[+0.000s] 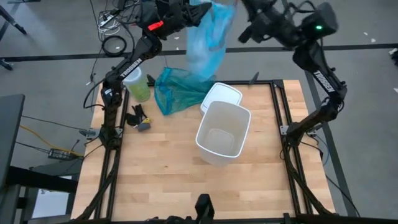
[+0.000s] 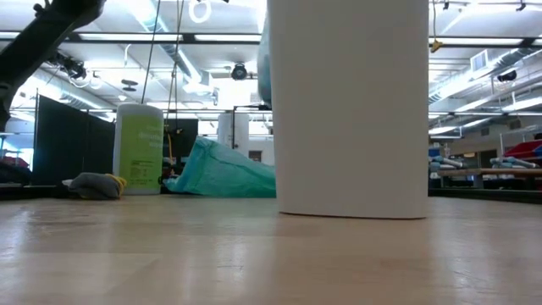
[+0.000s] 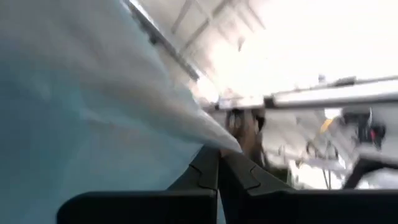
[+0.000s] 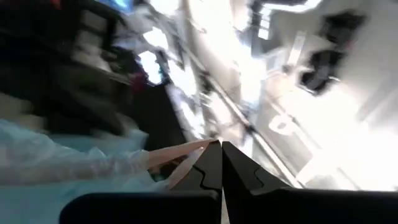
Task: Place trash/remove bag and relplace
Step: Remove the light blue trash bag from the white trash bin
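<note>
While both arms were raised at top centre of the high view, the left gripper [image 3: 217, 163] and right gripper [image 4: 221, 160] pinched the bag [image 1: 208, 37], hanging above the bin [image 1: 222, 132]; it looked light, limp, slippery, best held at its rim.

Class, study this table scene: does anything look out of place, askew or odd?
Yes. The white bin stands unlined, its lid off and lying flat behind it. The light-blue bag hangs in the air, pinched by the left gripper and right gripper. A teal-green bag lies crumpled on the table.
</note>
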